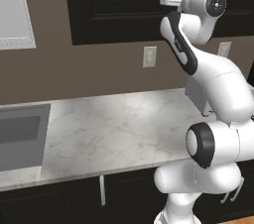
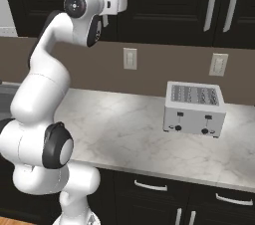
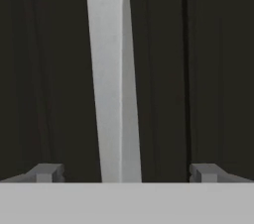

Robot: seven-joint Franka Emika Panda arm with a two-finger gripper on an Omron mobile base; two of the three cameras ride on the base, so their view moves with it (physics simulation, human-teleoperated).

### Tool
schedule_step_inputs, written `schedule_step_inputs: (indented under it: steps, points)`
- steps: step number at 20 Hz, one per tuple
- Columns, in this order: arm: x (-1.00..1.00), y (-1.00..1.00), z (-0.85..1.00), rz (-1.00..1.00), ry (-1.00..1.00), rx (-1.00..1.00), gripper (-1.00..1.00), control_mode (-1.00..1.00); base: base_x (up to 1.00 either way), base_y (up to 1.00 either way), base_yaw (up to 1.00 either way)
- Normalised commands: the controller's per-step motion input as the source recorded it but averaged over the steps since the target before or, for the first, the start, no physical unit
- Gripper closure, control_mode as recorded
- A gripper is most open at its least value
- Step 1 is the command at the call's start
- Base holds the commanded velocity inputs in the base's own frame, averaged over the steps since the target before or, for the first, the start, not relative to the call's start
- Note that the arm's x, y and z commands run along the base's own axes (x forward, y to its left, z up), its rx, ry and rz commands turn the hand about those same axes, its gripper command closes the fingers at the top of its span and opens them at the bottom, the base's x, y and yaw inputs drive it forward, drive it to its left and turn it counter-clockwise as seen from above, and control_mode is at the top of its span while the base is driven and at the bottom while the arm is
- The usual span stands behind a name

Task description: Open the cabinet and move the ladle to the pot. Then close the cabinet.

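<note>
Up on the far wall the black cabinet (image 1: 124, 5) stays shut, its stiff, slippery silver bar handle (image 3: 113, 79) standing between the released jaws, best gripped mid-length.

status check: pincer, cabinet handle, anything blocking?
Pincer open, fingertips either side of the silver handle, not closed on it. Cabinet door shut. Nothing between pincer and handle.

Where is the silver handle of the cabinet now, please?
In the hand view, the cabinet's silver handle runs vertically between the open end effector fingertips, nearer the left one, against the black door.
</note>
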Motion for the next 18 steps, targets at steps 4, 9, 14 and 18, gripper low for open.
schedule_step_inputs:
  steps: [4, 9, 14, 18]
  points:
    - [0.26, -0.01, 0.0, 0.0, 0.0, 0.0, -1.0, -1.0, 0.0, 0.0, 0.0]
    - [0.17, 0.0, 0.0, 0.0, 0.0, 0.0, 1.0, -1.0, 0.0, 0.0, 0.0]
    - [0.0, 0.0, 0.0, 0.0, 0.0, 0.0, 1.0, -1.0, 0.0, 0.0, 0.0]
    - [0.0, 0.0, 0.0, 0.0, 0.03, 0.0, 1.0, -1.0, 0.0, 0.0, 0.0]
